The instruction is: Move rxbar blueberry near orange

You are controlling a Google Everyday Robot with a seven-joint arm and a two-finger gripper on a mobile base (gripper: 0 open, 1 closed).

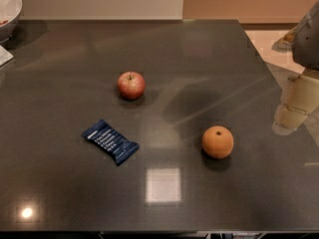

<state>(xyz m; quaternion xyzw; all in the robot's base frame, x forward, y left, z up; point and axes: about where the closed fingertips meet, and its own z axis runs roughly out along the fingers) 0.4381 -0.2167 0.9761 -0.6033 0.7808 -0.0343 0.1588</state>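
The rxbar blueberry [110,141] is a flat navy-blue wrapper with white text, lying at an angle on the dark countertop [164,49], left of centre. The orange [218,142] is round and matte, and sits on the counter to the right of the bar, well apart from it. My gripper [294,108] hangs at the right edge of the view, cream-coloured under a grey arm section. It is above the counter's right side, up and to the right of the orange, and far from the bar. It holds nothing that I can see.
A red-yellow apple [131,85] with a stem stands behind the bar, near the middle of the counter. A white bowl [9,10] sits at the far left corner. The counter's right edge runs diagonally by the gripper, with floor beyond it.
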